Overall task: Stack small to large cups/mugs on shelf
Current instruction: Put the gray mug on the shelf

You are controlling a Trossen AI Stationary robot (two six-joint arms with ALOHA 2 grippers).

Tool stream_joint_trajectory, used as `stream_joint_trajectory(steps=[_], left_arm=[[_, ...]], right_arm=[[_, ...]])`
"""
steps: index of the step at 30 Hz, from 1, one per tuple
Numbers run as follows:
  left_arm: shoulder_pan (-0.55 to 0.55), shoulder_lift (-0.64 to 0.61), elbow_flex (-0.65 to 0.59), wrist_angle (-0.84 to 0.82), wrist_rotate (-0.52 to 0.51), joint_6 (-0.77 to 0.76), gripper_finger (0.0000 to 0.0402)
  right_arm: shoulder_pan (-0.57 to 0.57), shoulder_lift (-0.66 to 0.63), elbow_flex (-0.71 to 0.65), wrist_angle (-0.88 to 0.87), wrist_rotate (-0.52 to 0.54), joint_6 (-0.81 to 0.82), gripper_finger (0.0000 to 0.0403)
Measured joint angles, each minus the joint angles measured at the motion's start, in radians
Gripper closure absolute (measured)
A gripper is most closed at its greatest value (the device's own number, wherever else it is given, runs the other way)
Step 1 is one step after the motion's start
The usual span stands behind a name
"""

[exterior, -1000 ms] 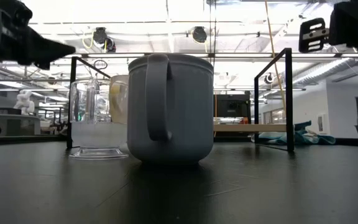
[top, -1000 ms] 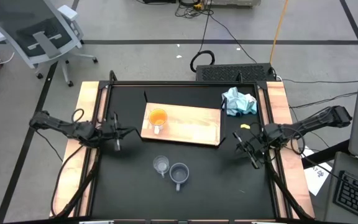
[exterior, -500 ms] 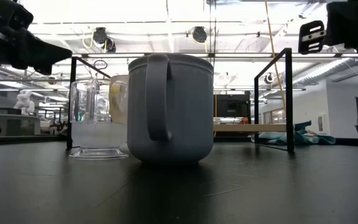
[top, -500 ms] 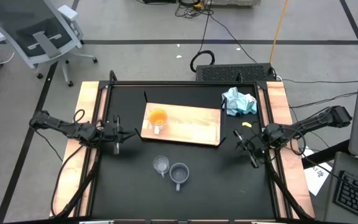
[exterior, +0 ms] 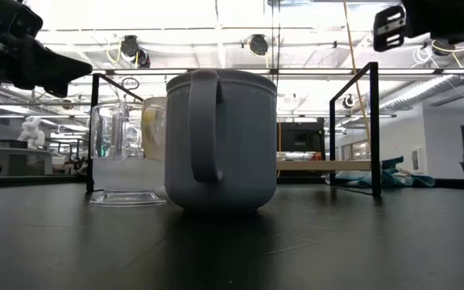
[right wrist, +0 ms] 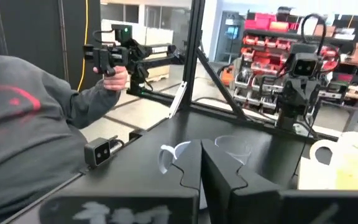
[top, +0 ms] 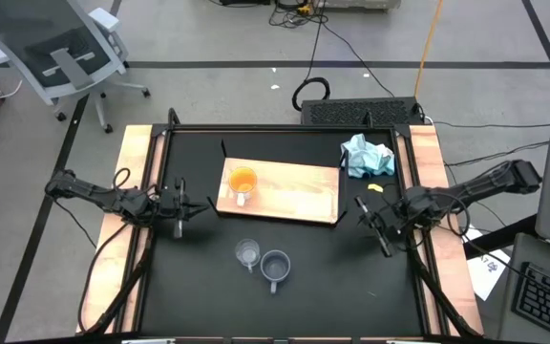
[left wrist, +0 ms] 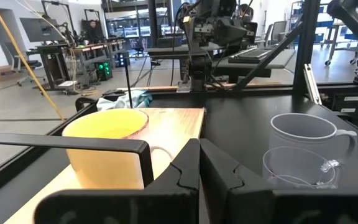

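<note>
The orange mug (top: 243, 182) with a white handle stands upright on the left end of the light-wood shelf (top: 294, 191). The clear glass cup (top: 247, 252) and the blue-grey mug (top: 275, 266) stand side by side on the black table nearer the front; both show in the low view, the mug (exterior: 220, 141) and the glass (exterior: 119, 157). My left gripper (top: 181, 206) hovers left of the shelf, shut and empty, as the left wrist view (left wrist: 199, 168) shows. My right gripper (top: 374, 222) hovers right of the shelf, shut and empty, as the right wrist view (right wrist: 201, 163) shows.
A light-blue cloth (top: 367, 156) lies at the table's far right corner. A black metal frame (exterior: 373, 129) edges the table. A person in a grey sweater (right wrist: 36, 106) shows beyond the table's near side in the right wrist view. Bare black table lies around the two cups.
My right gripper has gone a little toward the table's left and up, staying shut. The cups and the shelf have kept still.
</note>
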Motion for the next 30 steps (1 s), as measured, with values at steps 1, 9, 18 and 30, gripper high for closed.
stream_joint_trajectory(steps=[1, 9, 18, 30], left_arm=[[0.000, 0.000, 0.000, 0.000, 0.000, 0.002, 0.0384], [0.000, 0.025, 0.000, -0.001, 0.000, 0.002, 0.0376], [0.000, 0.106, 0.000, -0.001, 0.000, -0.005, 0.0376], [0.000, 0.117, 0.000, 0.001, -0.006, -0.022, 0.0376]], right_arm=[[0.003, 0.015, 0.016, -0.014, 0.000, -0.001, 0.0403], [0.071, 0.175, 0.184, -0.104, -0.002, -0.051, 0.0403], [0.150, 0.397, 0.446, -0.214, 0.002, -0.087, 0.0384], [0.107, 0.709, 0.875, -0.661, 0.237, 0.006, 0.0329]])
